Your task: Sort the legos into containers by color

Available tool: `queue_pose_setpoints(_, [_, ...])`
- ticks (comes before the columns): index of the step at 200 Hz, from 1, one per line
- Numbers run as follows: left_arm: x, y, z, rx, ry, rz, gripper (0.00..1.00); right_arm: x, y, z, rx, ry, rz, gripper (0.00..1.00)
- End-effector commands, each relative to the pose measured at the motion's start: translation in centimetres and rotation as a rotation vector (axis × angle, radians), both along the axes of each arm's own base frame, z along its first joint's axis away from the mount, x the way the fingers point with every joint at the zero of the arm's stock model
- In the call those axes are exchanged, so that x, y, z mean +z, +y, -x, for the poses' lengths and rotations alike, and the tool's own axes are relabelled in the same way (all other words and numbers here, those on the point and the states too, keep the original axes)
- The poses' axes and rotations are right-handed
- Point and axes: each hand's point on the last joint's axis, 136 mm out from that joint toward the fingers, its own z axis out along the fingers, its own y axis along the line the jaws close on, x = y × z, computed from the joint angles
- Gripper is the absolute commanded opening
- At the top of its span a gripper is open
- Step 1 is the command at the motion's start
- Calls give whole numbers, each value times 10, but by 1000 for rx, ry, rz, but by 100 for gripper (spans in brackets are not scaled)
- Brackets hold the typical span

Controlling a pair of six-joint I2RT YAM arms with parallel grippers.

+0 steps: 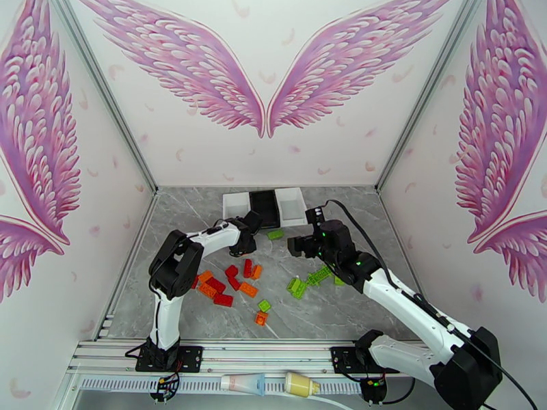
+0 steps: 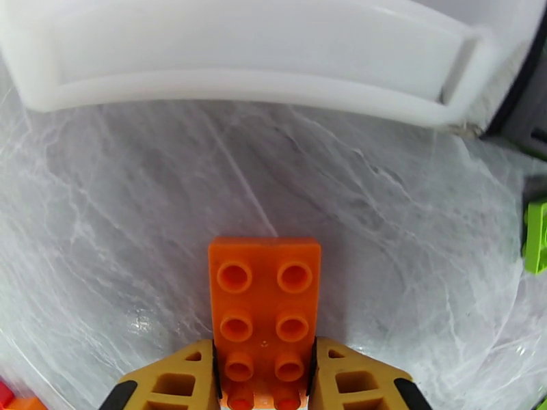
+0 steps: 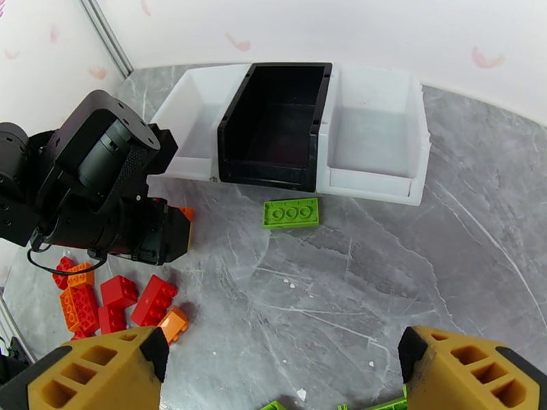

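My left gripper (image 2: pixel 264 351) is shut on an orange lego (image 2: pixel 264 302), low over the table just in front of the left white container (image 2: pixel 239 70). From above, this gripper (image 1: pixel 243 244) sits by the joined containers (image 1: pixel 265 208), whose black middle one (image 3: pixel 273 124) and right white one (image 3: pixel 372 131) look empty. My right gripper (image 3: pixel 280 377) hangs open above the table, holding nothing, with its yellow fingers (image 3: pixel 96 370) spread wide. A green lego (image 3: pixel 291 213) lies flat in front of the black container. Red and orange legos (image 1: pixel 225 281) lie at centre left, and green legos (image 1: pixel 308 279) lie under my right arm.
A green and an orange brick (image 1: pixel 262 313) lie together nearer the front edge. The left arm's black wrist (image 3: pixel 102 179) stands between my right gripper and the left white container. Walls with pink wings close off the table's back and sides.
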Motion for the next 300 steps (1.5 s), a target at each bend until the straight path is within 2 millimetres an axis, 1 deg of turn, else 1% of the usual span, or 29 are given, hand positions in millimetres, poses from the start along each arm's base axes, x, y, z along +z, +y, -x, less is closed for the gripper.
queue_pose_setpoints(1, [11,14,3,32,-35,-27,28,-4,4,0,15,16,10,95])
queue_pose_setpoints(36, [49,14,4,40,-119,5,28,0,8,-4,28,9,5,95])
queue_pose_setpoints(54, [68,14,1,45,-162,23,28,0,11,-6,32,7,2,95])
queue_pose_setpoints(69, [79,16,-6,55,-184,39,28,-1,12,-9,33,10,4,95])
queue_pose_setpoints(77, [86,16,-13,60,-200,48,28,-2,14,-10,38,13,2,95])
queue_pose_setpoints(99, [98,17,-34,55,-227,55,29,-3,17,-13,43,14,-1,95])
queue_pose_setpoints(106, [96,18,-40,53,-223,50,29,-4,18,-13,46,17,-1,95])
queue_pose_setpoints(131, [99,23,-71,55,-228,43,29,-6,18,-12,49,23,2,93])
queue_pose_setpoints(145, [99,24,-89,66,-235,77,29,-6,16,-11,45,23,8,93])
queue_pose_setpoints(164, [94,29,-111,78,-236,89,29,-6,13,-11,33,22,16,93])
queue_pose_setpoints(186, [84,31,-132,69,-221,76,29,-6,9,-10,21,22,28,93])
queue_pose_setpoints(198, [83,29,-143,57,-222,84,32,-6,8,-10,16,22,34,93])
queue_pose_setpoints(208, [84,28,-148,49,-229,86,36,-6,8,-11,15,22,35,93])
queue_pose_setpoints(228, [96,25,-150,32,-256,99,47,-6,7,-12,14,23,48,93])
queue_pose_setpoints(250, [111,23,-145,-11,-298,108,60,-8,8,-16,14,30,63,93])
queue_pose_setpoints(261, [123,25,-142,-34,-328,113,65,-9,9,-19,11,41,65,93])
queue_pose_setpoints(279, [139,27,-131,-76,-368,111,73,-7,16,-25,19,58,46,93])
queue_pose_setpoints(300, [161,28,-111,-141,-428,117,80,-7,23,-34,13,83,37,93])
